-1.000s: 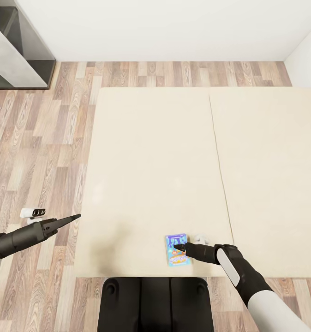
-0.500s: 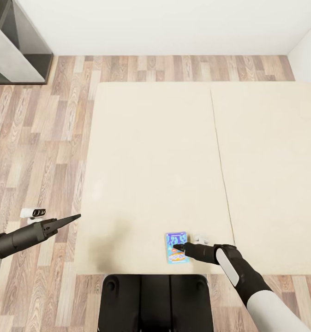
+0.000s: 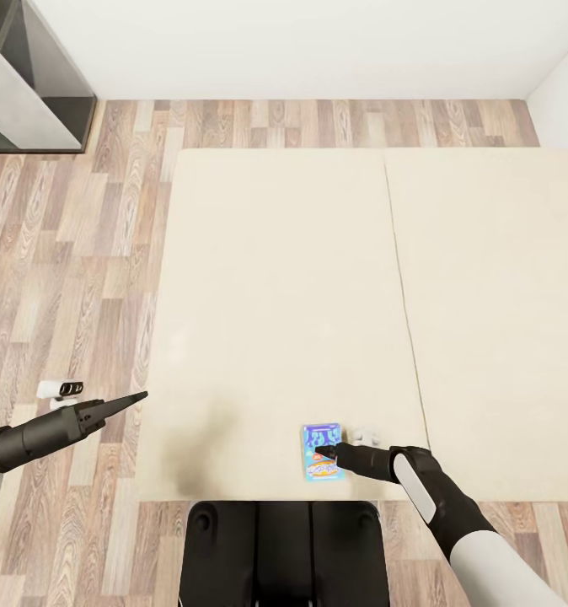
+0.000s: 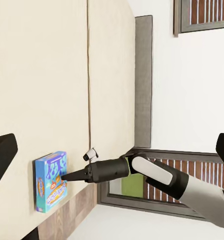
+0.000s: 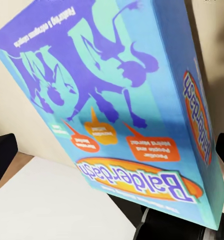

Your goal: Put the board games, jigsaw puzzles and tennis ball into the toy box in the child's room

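A blue board game, printed in purple and orange and lettered Balderdash, lies flat on the beige bed near its front edge. My right gripper reaches over the game's near half, low above it. In the right wrist view the game lies between the two dark fingertips, which stand wide apart, so the gripper is open. The left wrist view shows the same game with the right gripper at its edge. My left gripper hangs open over the floor, left of the bed.
A dark grey shelf unit stands at the back left against the white wall. Wood-plank floor runs along the bed's left side and behind it. A seam splits the mattress. My dark base abuts the bed's front edge.
The whole view has shifted a little, so the bed and game sit slightly higher in the picture. Both arms keep their pose, and the right gripper stays over the game.
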Controlling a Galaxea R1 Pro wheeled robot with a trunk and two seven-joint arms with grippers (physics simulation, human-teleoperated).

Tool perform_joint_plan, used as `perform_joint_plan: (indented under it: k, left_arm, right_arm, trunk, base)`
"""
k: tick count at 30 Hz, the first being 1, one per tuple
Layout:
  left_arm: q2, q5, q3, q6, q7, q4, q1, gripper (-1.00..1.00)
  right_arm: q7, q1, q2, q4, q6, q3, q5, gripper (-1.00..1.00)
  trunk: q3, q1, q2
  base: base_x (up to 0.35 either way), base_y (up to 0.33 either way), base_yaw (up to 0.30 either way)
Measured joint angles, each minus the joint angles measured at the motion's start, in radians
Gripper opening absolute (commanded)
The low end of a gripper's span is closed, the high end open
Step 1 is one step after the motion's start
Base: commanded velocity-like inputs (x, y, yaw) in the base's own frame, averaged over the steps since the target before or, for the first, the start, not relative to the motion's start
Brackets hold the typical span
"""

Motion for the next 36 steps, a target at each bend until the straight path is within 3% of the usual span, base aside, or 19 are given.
perform_joint_plan:
  k: [17,22,36]
  left_arm:
    - [0.001,0.0,0.001,0.002,0.0,0.0,0.0,1.0]
    - [-0.007,0.0,0.016,-0.002,0.0,0.002,-0.001,1.0]
    - [-0.001,0.002,0.008,-0.002,0.0,0.002,0.0,1.0]
  right_arm:
    - [0.0,0.0,0.0,-0.001,-0.001,0.0,0.0,1.0]
    - [-0.029,-0.027,0.004,0.002,-0.009,-0.025,-0.005,1.0]
    - [0.005,-0.026,-0.006,-0.016,-0.053,-0.032,-0.001,1.0]
  trunk:
    - [0.0,0.0,0.0]
    - [0.0,0.0,0.0]
    - [0.0,0.0,0.0]
  base:
    - [0.0,0.0,0.0]
    - [0.0,0.0,0.0]
    - [0.0,0.0,0.0]
